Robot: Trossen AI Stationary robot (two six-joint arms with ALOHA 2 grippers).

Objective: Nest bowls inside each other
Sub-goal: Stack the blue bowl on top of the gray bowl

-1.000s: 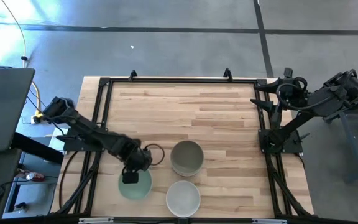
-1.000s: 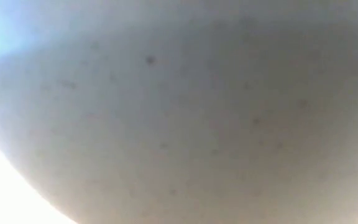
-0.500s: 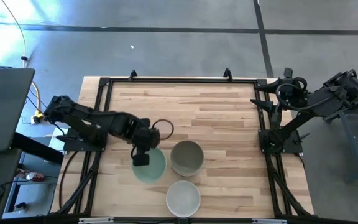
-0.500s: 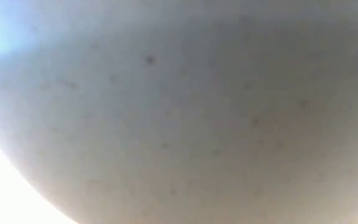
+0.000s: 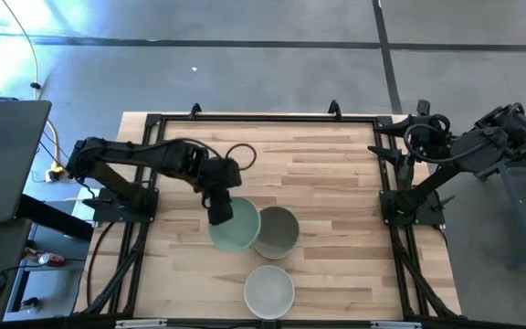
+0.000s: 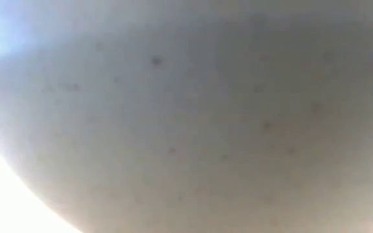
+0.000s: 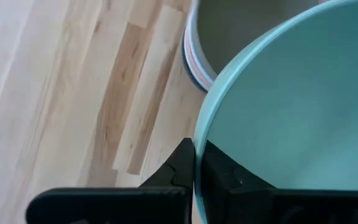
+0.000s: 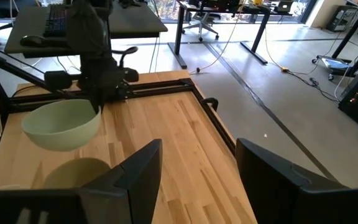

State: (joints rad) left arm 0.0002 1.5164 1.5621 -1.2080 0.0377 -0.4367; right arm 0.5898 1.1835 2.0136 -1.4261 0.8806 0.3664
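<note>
Mint green bowl [image 5: 235, 228] pinched at rim by closed left pincer [image 5: 219, 214], held beside stacked bowls [image 5: 276, 231], white bowl [image 5: 268, 291] nearer worktop [image 5: 318, 164] front edge, right pincer [image 8: 197, 180] parked wide open, empty

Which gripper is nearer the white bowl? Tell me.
Left. The left gripper, holding the mint bowl, hangs just beyond the white bowl; the right gripper waits at the table's far right edge.
</note>
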